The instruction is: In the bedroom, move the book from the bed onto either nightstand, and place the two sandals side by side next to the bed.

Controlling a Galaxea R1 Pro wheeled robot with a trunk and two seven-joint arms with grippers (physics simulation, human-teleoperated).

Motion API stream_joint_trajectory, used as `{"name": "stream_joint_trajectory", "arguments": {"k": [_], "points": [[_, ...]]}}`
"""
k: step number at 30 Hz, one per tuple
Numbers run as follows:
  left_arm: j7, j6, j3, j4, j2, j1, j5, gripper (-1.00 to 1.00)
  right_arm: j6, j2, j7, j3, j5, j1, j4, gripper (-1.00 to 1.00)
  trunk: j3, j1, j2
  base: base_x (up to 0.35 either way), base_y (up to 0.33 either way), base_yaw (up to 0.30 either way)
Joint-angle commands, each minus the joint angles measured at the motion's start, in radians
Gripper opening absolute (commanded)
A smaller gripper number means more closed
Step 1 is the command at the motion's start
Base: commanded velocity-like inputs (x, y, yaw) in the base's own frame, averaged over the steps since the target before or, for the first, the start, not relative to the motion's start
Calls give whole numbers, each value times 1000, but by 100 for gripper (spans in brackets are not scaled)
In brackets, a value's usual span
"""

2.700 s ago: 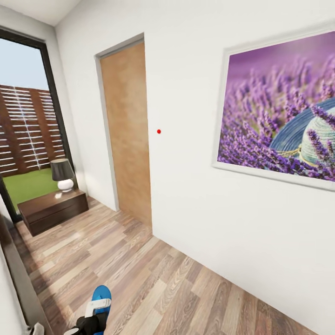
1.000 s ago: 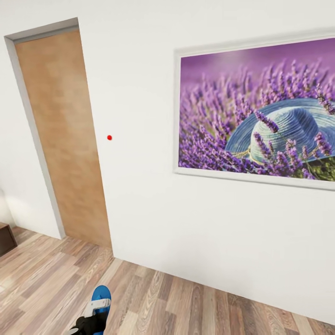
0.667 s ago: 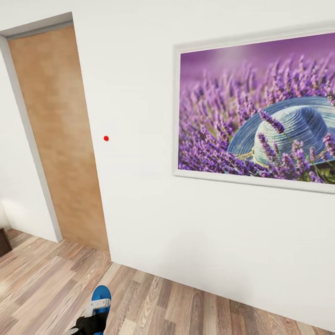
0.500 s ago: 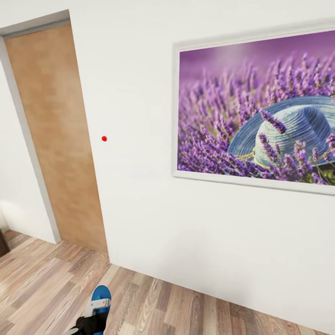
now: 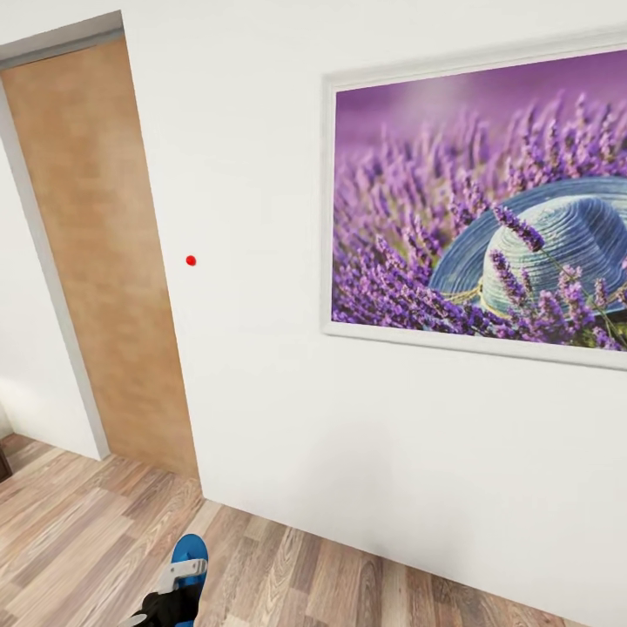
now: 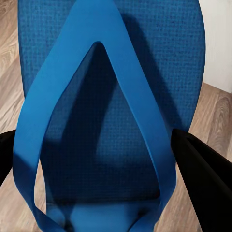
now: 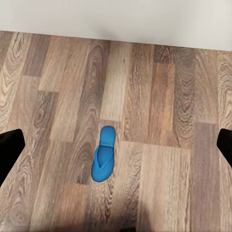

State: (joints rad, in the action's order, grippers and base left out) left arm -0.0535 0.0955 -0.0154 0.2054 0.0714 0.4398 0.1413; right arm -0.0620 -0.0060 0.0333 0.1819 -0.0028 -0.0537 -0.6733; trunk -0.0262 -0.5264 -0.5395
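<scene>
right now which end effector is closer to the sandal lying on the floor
Right. The right end effector hangs open above the floor sandal, apart from it. The left end effector is shut on the other sandal.

- White wall (image 5: pixel 261 131), flat even light.
- Plain tan wooden door (image 5: pixel 100 261) in grey frame, at left.
- Framed lavender-and-hat picture (image 5: pixel 479 200) at right.
- Small red dot (image 5: pixel 191 260) between them.
- Mixed-tone wood plank floor (image 5: pixel 78 531).
</scene>
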Motion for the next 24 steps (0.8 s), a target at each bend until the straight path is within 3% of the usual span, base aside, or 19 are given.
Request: {"name": "stream_joint_trajectory", "arguments": {"k": [1,24], "points": [[-6,3,-2,-1,0,0,9,-100,-5,0,4,2,0,0,-2,100,0,0,-1,14,-3,-8],[-6,3,-2,-1,1,0,9,-100,-5,0,1,6,-1,0,-2,100,-13,0,-1,2,0,-157]]}}
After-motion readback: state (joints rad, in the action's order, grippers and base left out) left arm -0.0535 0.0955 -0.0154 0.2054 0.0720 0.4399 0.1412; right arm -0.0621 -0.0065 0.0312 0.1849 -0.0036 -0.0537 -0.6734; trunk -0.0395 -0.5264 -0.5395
